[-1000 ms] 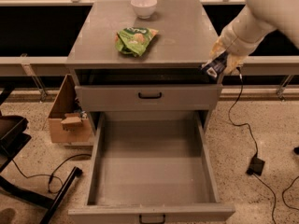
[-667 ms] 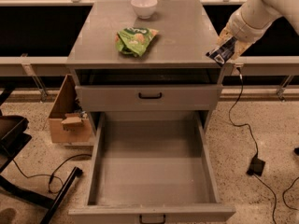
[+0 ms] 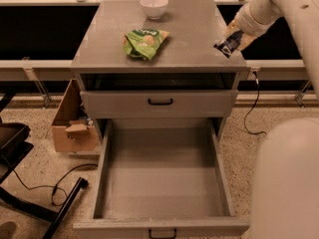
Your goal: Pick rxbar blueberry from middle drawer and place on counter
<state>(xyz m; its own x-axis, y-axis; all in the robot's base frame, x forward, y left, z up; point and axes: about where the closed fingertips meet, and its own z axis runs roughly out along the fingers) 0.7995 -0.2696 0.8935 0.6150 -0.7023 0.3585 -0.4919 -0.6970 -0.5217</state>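
My gripper (image 3: 232, 40) hangs over the right edge of the counter (image 3: 189, 39), shut on the rxbar blueberry (image 3: 228, 44), a dark bar with white marks held just above the counter top. The middle drawer (image 3: 162, 178) is pulled fully open below, with a bare grey floor and a black handle (image 3: 162, 234) at its front. My white arm runs up to the top right corner.
A green snack bag (image 3: 144, 41) lies mid-counter and a white bowl (image 3: 153, 6) stands at the back. The upper drawer front (image 3: 159, 103) is closed. A cardboard box (image 3: 72, 128) sits left of the cabinet; a black chair base (image 3: 30, 203) and cables lie on the floor.
My gripper has moved with the bar from the counter's front right corner back along the counter's right edge.
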